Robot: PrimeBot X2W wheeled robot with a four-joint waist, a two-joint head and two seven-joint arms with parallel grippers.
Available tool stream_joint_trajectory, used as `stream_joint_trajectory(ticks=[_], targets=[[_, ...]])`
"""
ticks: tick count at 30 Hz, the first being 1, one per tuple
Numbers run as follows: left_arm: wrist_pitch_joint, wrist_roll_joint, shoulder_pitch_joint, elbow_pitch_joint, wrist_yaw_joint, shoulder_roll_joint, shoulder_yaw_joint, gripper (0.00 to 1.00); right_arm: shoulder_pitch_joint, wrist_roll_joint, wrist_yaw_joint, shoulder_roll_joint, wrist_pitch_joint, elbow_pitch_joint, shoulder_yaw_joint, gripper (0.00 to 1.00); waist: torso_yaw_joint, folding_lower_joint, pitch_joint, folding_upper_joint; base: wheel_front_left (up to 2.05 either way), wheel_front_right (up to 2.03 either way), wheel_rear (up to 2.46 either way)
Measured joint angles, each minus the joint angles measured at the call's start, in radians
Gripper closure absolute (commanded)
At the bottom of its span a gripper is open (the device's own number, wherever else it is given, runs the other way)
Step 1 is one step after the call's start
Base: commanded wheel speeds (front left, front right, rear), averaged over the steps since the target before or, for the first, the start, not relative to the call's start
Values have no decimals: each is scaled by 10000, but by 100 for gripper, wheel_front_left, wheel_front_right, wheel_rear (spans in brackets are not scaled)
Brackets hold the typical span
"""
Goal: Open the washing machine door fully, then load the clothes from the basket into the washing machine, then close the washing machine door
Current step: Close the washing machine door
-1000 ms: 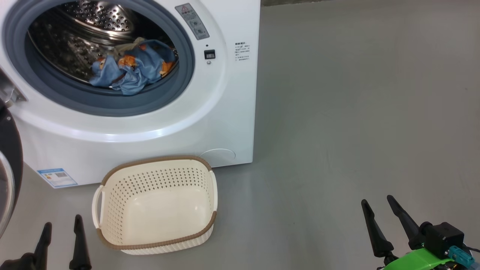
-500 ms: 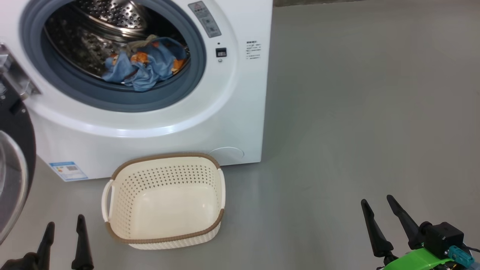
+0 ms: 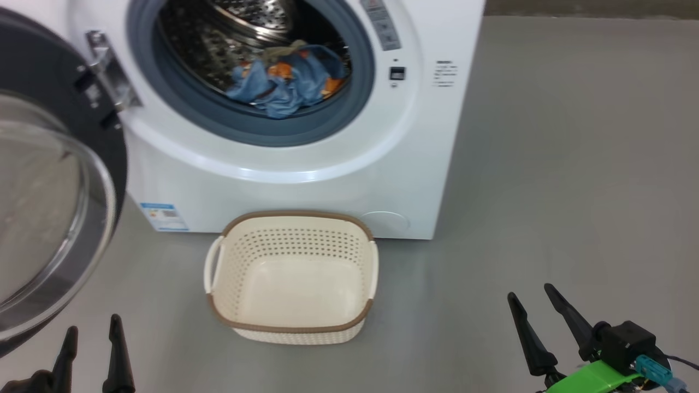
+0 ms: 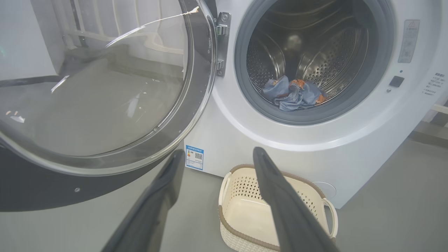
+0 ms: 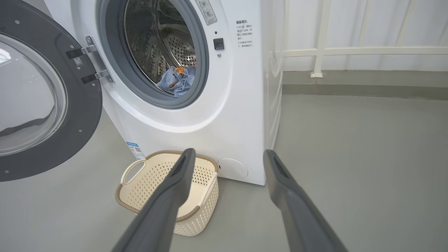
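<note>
Jaws: left and right pairs both spread apart, empty. Clothes (image 3: pixel 286 82): in washing machine (image 3: pixel 327 185) drum (image 3: pixel 240 33). Basket (image 3: pixel 292 278): empty, on floor (image 3: pixel 546 164) in front. Door (image 3: pixel 49 191): swung wide open. Change: head has turned toward door; things lie unmoved. Closing remains.

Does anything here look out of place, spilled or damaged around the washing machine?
Nothing is spilled or broken. The cream perforated plastic basket stands upright and empty. Only the light-blue printed clothes lie far forward in the steel drum, close to the grey rubber gasket, where the round black-rimmed door might catch them.
</note>
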Motion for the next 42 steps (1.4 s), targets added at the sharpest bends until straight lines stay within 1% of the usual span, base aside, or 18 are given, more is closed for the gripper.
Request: stream_joint_trajectory(ticks=[4,5,9,10,11,12,21,22,27,32,36,42], targets=[[0,-4,4,0,0,-52,13,0,-211,4,0,-40,0,15,186,0,563,0,-5,0,0,0,0],[0,-13,5,2,0,-75,17,0,-244,4,0,-67,0,36,313,0,861,0,-6,0,0,0,0],[0,-33,11,44,0,-142,42,0,-382,6,0,-107,0,42,483,0,1469,1,-10,0,0,0,0],[0,-33,11,44,0,-142,42,0,-382,6,0,-107,0,42,483,0,1469,1,-10,0,0,0,0],[0,-54,18,48,0,-151,46,0,-391,6,0,-123,0,42,541,0,1624,0,-13,0,0,0,0],[0,-75,66,48,0,-176,48,0,-395,8,0,-138,0,50,619,0,1926,0,-21,0,0,0,0],[0,-75,182,52,0,-280,69,0,-397,77,0,-163,0,94,690,0,3195,0,-45,0,0,0,0],[0,-75,182,52,0,-280,69,0,-397,77,0,-163,0,94,690,0,3195,0,-45,0,0,0,0],[0,-75,185,38,0,-303,119,0,-397,75,0,-173,0,105,706,0,3754,1,-43,0,0,0,0],[0,-73,201,17,0,-357,174,0,-397,75,0,-173,0,123,731,0,4108,0,-55,0,0,0,0],[0,-71,222,-13,0,-368,194,0,-397,75,0,-173,0,123,742,0,4244,0,-73,0,0,0,0],[0,-71,272,-161,0,-420,286,0,-398,75,0,-176,0,117,796,0,4244,0,20,0,0,0,0]])
